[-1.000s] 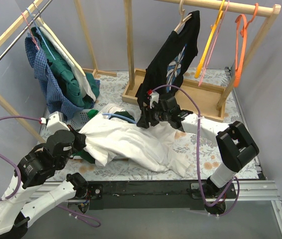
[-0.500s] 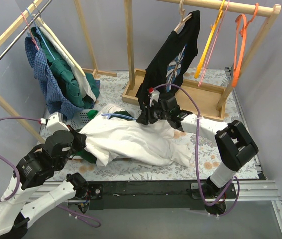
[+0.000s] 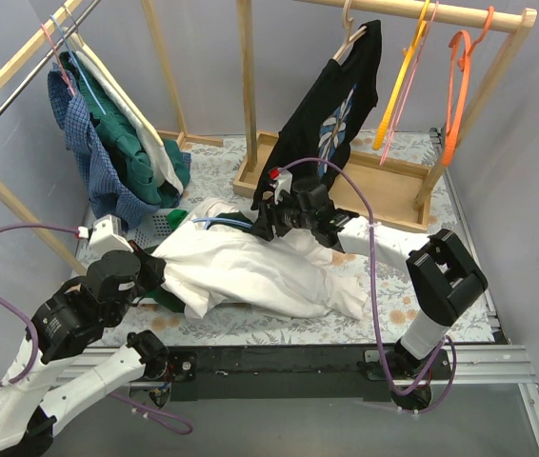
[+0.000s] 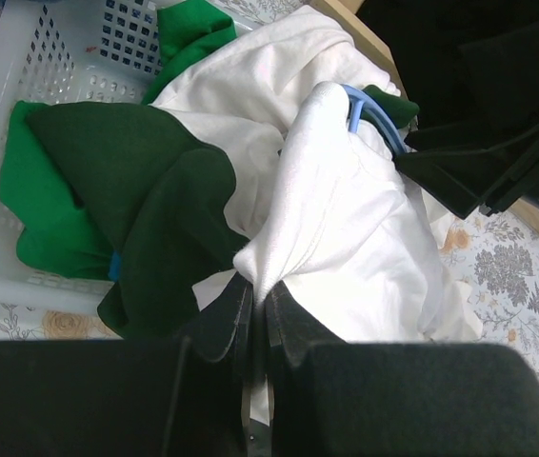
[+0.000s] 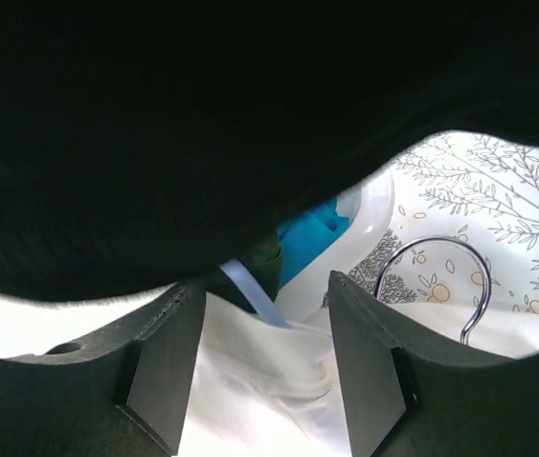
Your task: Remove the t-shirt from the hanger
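Note:
A white t-shirt [image 3: 250, 271] lies crumpled across the table and the basket, still on a light blue hanger [image 3: 220, 221]. The hanger's blue arm shows in the left wrist view [image 4: 369, 114] and the right wrist view [image 5: 250, 290], where its metal hook [image 5: 441, 276] rests on the cloth. My left gripper [image 3: 150, 271] is shut on a fold of the white t-shirt [image 4: 327, 219] at the shirt's left end. My right gripper [image 3: 262, 227] is open, its fingers [image 5: 165, 367] either side of the shirt's top edge by the hanger.
A white basket [image 4: 36, 105] holds green clothes [image 4: 136, 181] under the shirt's left part. A black t-shirt [image 3: 331, 114] hangs from the wooden rack [image 3: 412, 11] right behind my right arm. More clothes [image 3: 117, 143] hang on the left rack. Orange and yellow hangers [image 3: 455, 86] hang at right.
My right gripper has moved left along the shirt's top edge toward the hanger. The shirt's right end has stayed about where it was. My left arm has stayed put.

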Action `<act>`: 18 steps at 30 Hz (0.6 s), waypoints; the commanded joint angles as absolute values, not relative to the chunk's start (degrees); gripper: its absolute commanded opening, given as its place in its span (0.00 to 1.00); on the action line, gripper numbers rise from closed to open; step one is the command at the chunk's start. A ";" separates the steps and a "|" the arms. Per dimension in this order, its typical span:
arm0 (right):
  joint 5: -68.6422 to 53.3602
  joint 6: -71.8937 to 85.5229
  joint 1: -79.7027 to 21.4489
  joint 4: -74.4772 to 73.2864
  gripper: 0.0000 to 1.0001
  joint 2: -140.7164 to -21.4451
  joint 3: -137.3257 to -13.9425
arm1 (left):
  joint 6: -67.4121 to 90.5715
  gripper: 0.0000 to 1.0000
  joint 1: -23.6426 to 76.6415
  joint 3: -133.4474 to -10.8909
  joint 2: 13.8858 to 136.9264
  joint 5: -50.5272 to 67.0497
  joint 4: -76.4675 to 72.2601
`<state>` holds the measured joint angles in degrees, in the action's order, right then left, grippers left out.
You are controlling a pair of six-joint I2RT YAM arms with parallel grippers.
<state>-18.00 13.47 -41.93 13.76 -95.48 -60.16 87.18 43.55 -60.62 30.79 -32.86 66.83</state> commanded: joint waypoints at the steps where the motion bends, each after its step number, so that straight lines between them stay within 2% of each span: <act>1: -14.60 10.90 -42.63 14.33 0.61 -96.33 -62.84 | 86.84 0.00 43.15 -60.12 29.71 -32.78 66.71; 4: -14.06 10.20 -43.06 13.10 0.60 -97.73 -64.24 | 86.92 0.00 43.07 -60.03 29.62 -32.61 66.53; 7: -13.45 9.84 -43.15 12.48 0.54 -98.96 -65.13 | 86.84 0.00 43.07 -59.94 29.62 -32.52 66.62; 8: -13.19 9.76 -43.24 12.48 0.44 -99.05 -65.13 | 86.84 0.00 43.15 -60.03 29.53 -32.43 66.53; 10: -12.92 9.67 -43.42 12.39 0.31 -98.97 -64.95 | 86.84 0.00 43.07 -60.03 29.44 -32.34 66.62; 11: -12.31 9.58 -43.50 12.13 0.20 -98.70 -64.86 | 86.92 0.00 43.15 -60.12 29.36 -32.43 66.71; 15: -8.27 8.00 -44.03 10.38 0.08 -94.84 -62.67 | 86.75 0.00 43.15 -60.47 29.27 -32.69 66.97; 18: -4.76 6.60 -44.38 8.44 0.04 -90.63 -60.56 | 86.22 0.00 43.15 -61.26 29.44 -33.05 67.06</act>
